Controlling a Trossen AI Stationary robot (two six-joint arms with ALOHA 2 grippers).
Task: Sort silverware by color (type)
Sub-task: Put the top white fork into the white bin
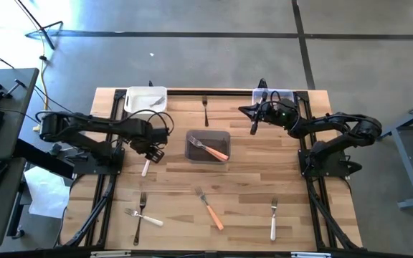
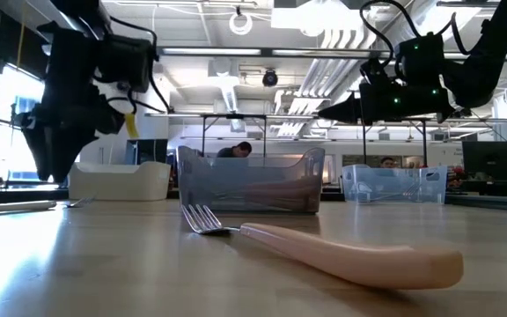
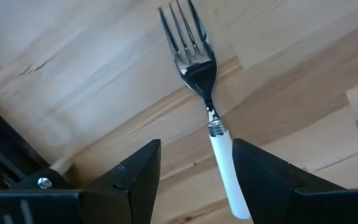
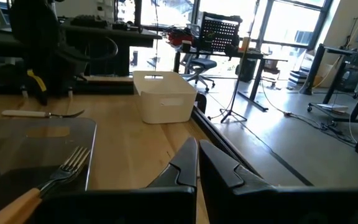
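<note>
High view: left gripper (image 1: 152, 154) over the wooden surface (image 1: 171, 193), jaws apart, white-handled fork (image 1: 145, 168) lying just below them. Right gripper (image 1: 254, 120) raised near the clear tub (image 1: 285, 94), jaws together, empty. One orange-handled fork (image 1: 214, 150) in the dark tub (image 1: 208, 145), well apart from both.

Low view: orange-handled fork (image 2: 324, 248) flat in the foreground.

Left wrist view: white-handled fork between the spread fingers (image 3: 135, 174), untouched, tines pointing away.

Right wrist view: jaws pressed together; white tub (image 4: 163, 96) ahead.

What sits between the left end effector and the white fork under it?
Nothing visible. The left end effector is open, its fingers either side of the white fork, which lies flat on the table.
</note>
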